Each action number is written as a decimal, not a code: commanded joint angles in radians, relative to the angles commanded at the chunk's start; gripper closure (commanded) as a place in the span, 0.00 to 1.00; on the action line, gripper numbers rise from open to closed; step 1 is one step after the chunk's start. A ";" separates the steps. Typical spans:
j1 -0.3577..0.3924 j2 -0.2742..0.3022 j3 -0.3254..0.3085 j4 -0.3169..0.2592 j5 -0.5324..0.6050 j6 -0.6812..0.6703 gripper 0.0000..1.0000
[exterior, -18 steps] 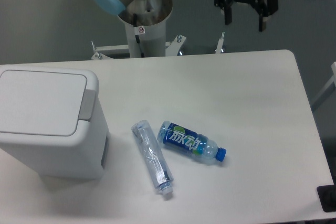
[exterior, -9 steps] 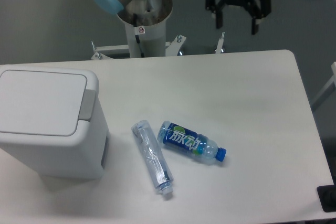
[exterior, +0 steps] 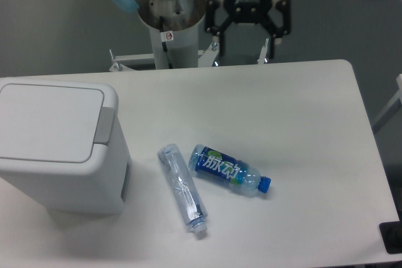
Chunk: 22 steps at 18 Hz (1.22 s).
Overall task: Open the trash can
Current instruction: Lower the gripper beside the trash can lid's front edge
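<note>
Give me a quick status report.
Gripper open, empty, high behind table. Trash can lid shut, untouched. Two bottles lying right of can, not blocking.

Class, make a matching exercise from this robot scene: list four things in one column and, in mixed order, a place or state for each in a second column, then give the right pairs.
Things
1. trash can
2. gripper
3. blue-labelled bottle
4. clear bottle

Places or states
A. lying on its side, blue cap pointing right
B. at the table's left end, lid shut
C. open, in the air above the table's far edge
D. lying between the bin and the labelled bottle, no label showing

Pairs: 1-B, 2-C, 3-A, 4-D
</note>
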 joint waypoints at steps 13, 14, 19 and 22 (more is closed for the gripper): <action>-0.267 -0.178 0.074 0.120 0.002 -0.300 0.00; -0.275 -0.180 0.074 0.120 0.003 -0.303 0.00; -0.295 -0.196 0.064 0.121 0.003 -0.301 0.00; -0.296 -0.200 0.060 0.123 0.003 -0.300 0.00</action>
